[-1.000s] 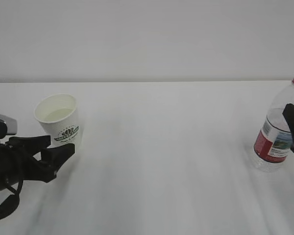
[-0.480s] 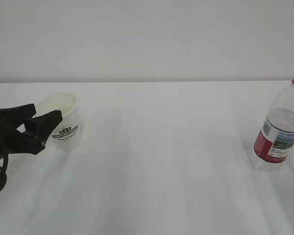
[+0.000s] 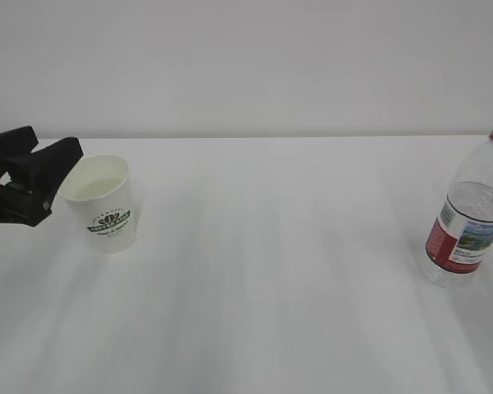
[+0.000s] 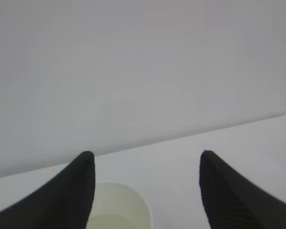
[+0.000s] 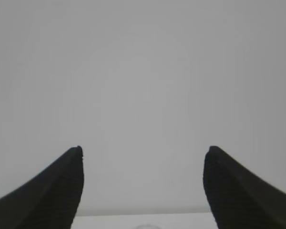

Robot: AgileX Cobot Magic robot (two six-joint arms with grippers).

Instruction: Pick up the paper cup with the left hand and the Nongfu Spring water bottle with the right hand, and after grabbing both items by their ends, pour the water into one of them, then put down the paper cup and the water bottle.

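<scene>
The paper cup stands upright on the table at the left, white with a dark green logo, with water inside. My left gripper hovers open just left of and above the cup's rim, holding nothing. In the left wrist view the cup's rim lies low between the spread fingers of the left gripper. The Nongfu Spring water bottle stands upright at the far right, partly filled. My right gripper is open and empty, and does not show in the exterior view.
The white table runs back to a plain pale wall. Its wide middle stretch lies between cup and bottle. The bottle stands close to the right edge of the exterior view.
My left gripper rose and drew back from in front of the cup's base to beside its rim. The right gripper, near the bottle a second ago, has left the exterior view.
</scene>
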